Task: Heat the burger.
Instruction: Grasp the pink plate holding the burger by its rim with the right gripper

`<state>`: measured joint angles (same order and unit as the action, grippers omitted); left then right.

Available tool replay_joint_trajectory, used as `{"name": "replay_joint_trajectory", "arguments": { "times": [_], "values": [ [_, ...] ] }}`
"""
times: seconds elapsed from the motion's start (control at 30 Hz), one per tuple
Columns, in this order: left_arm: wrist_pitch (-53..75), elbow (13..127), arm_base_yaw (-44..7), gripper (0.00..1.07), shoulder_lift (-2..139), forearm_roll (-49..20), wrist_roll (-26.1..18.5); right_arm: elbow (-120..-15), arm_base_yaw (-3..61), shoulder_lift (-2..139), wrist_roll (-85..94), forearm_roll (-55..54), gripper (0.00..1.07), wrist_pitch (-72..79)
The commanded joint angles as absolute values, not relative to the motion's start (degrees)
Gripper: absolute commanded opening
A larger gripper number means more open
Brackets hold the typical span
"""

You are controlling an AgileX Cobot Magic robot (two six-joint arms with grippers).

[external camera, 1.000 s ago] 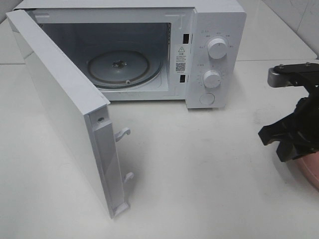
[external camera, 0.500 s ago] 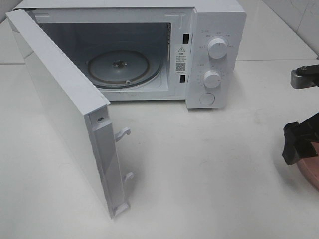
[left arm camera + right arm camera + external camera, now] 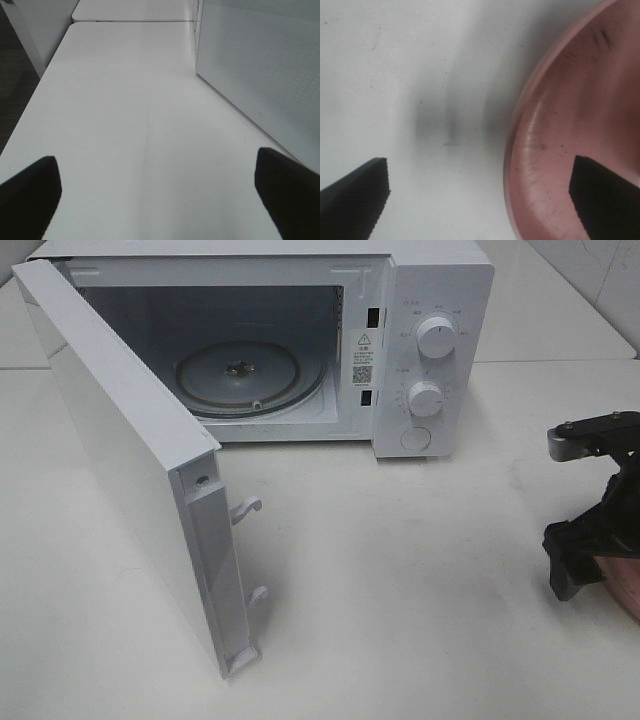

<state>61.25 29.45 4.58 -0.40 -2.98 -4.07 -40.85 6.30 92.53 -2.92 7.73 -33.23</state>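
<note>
The burger is out of view in every frame. My right gripper (image 3: 590, 552) hangs low at the right edge of the table, over the near rim of the pink plate (image 3: 629, 585). In the right wrist view its jaws (image 3: 480, 195) stand open and empty. One fingertip is over the white table and the other over the pink plate (image 3: 570, 125), whose visible part is bare. My left gripper (image 3: 157, 195) is open with nothing between its fingers, above bare table beside the microwave door (image 3: 260, 65). It does not show in the exterior view.
The white microwave (image 3: 430, 340) stands at the back with its door (image 3: 130, 460) swung wide toward the front left. Its glass turntable (image 3: 250, 375) is bare. Two knobs and a button sit on its right panel.
The right arm swung out toward the right edge, then came back left and lower beside the pink plate. The microwave and its door have not moved.
</note>
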Motion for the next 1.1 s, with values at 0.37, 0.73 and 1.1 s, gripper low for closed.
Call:
{"name": "replay_joint_trajectory", "arguments": {
  "times": [0.37,0.73,1.1],
  "values": [
    [61.31,29.51,4.7,0.98,-1.2,-2.75,-3.95,-40.85,5.39,101.07,-7.56,14.15,0.91,-26.47],
    [61.31,29.51,4.7,0.98,-1.2,-2.75,-3.95,-40.85,5.39,102.22,-7.73,14.55,0.55,-26.81],
    [61.31,29.51,4.7,0.98,-1.2,-2.75,-3.95,-40.85,5.39,102.22,-7.96,15.64,0.0,-26.99]
  ]
}}
